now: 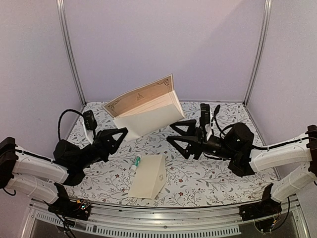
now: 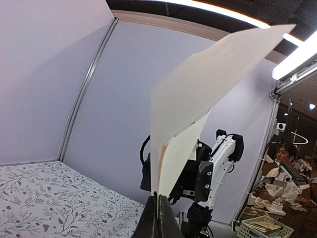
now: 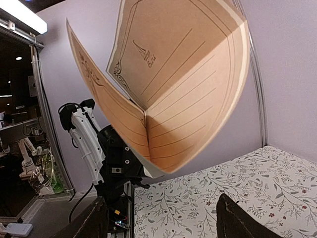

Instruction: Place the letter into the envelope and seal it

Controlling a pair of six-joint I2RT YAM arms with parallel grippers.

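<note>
The letter (image 1: 143,105), tan with a dark border and ruled lines, is folded and held up in the air over the back of the table. My left gripper (image 1: 120,134) is shut on its lower left corner; the left wrist view shows the cream back of the letter (image 2: 198,109) rising from the closed left gripper (image 2: 159,213). My right gripper (image 1: 176,135) is open just below the letter's right end, not holding it. In the right wrist view the letter (image 3: 183,94) hangs above the open right gripper (image 3: 163,223). The cream envelope (image 1: 148,182) lies on the table near the front centre, partly raised.
A small green and white tube (image 1: 136,162) lies just left of the envelope. The floral tablecloth (image 1: 208,173) covers the table. Lilac walls and metal posts (image 1: 69,49) close the back and sides. The right arm (image 2: 218,163) shows behind the letter in the left wrist view.
</note>
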